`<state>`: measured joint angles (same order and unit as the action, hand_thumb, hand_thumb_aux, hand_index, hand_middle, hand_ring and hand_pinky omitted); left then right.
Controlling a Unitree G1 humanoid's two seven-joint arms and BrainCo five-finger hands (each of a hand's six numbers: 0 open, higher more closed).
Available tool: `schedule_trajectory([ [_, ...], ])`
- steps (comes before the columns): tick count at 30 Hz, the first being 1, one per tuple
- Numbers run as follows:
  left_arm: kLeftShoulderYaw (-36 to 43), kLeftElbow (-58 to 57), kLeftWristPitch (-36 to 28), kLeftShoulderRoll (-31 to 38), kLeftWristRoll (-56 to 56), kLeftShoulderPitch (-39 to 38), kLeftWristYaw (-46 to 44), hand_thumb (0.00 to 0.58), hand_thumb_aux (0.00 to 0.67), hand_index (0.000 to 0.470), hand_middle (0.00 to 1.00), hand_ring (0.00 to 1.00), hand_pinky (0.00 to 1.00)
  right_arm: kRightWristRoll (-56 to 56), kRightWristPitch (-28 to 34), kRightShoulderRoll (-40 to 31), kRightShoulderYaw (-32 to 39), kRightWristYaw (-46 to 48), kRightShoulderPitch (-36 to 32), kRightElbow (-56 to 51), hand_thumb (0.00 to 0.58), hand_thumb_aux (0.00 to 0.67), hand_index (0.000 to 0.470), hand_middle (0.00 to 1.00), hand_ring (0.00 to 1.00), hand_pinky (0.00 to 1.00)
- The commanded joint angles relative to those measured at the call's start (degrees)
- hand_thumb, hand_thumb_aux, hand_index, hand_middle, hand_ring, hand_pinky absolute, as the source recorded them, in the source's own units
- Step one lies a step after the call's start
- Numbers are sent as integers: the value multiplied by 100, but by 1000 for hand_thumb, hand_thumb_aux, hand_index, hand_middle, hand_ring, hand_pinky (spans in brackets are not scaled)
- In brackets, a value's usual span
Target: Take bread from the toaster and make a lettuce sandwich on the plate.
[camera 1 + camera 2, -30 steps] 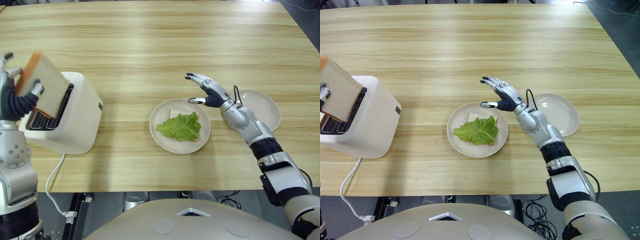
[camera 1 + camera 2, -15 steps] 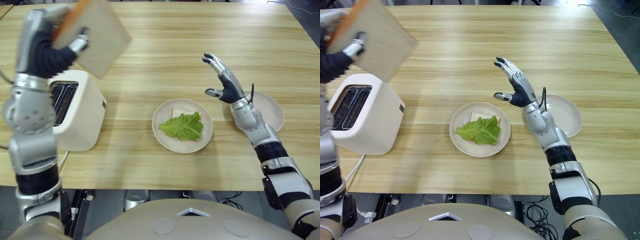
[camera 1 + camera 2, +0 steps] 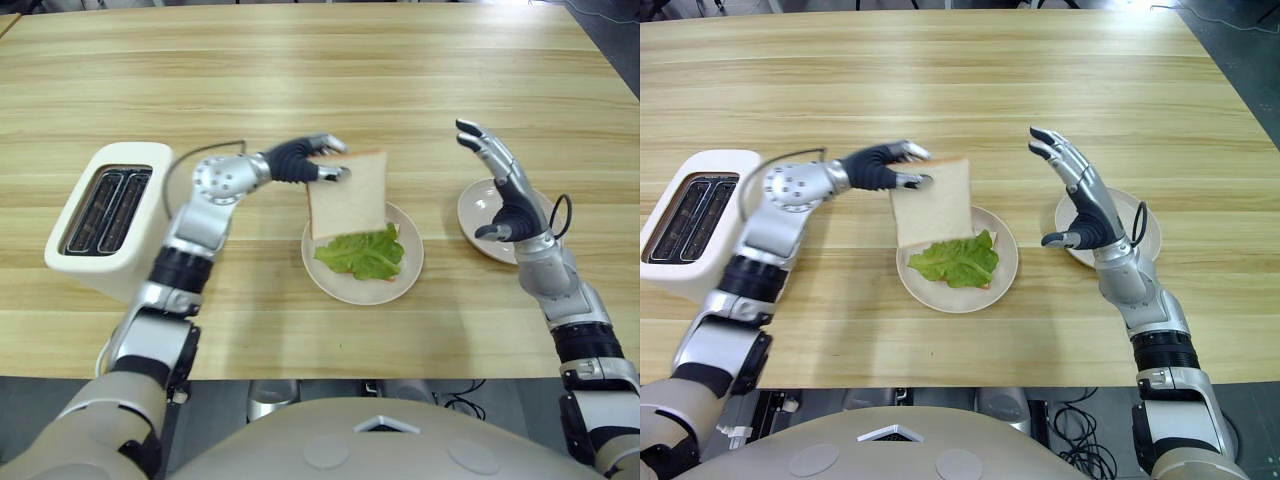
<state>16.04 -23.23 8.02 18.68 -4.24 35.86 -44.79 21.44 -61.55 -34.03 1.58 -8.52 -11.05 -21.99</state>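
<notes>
Bread slice: pinched at its top left corner, hanging almost upright, broad face turned toward the near side.
Left hand: clenched on that corner, reaching in from the left, from the toaster side.
Plate: directly under the slice's lower edge, near the middle of the table.
Lettuce: lying flat on the plate, down from the slice and slightly to the near right; contact between the two impossible to judge.
Key relation: top edge running left to right, so probably a tip forward and down to lay the slice flat over the leaf.
Right hand: released, fingers spread, grasping nothing, raised over the small plate to the right, well apart from the slice.
Nearer hand: the left, with the bread in it.
Toaster: far left, slots dark, nothing standing out of them.
Room: bare table on every side of the plate; rim showing near and right of the leaf; near table edge well off.
</notes>
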Motion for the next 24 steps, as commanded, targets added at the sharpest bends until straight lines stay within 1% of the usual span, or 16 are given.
schedule_trajectory([
  [1,135,-1236,149,-301,92,418,-497,580,670,460,1000,1000,1000,187,-179,-13,310,393,90,-78,0,0,0,0,0,0],
  [3,98,-1826,205,-489,157,643,-623,580,670,460,1000,1000,1000,314,-226,-6,430,512,122,-103,0,0,0,0,0,0],
  [7,139,-2995,519,-733,-119,1057,-536,580,670,460,1000,1000,1000,439,-248,65,592,636,136,-183,0,0,0,0,0,0],
  [10,83,-3478,581,-882,-109,1227,-573,580,670,460,1000,1000,1000,564,-221,102,623,629,157,-229,0,0,0,0,0,0],
  [13,79,-3752,665,-979,-151,1271,-603,580,670,460,1000,1000,1000,672,-187,123,646,625,178,-262,0,0,0,0,0,0],
  [24,94,-4197,836,-1340,-315,1296,-476,580,670,460,1000,1000,1000,1044,-173,102,829,736,236,-206,0,0,0,0,0,0],
])
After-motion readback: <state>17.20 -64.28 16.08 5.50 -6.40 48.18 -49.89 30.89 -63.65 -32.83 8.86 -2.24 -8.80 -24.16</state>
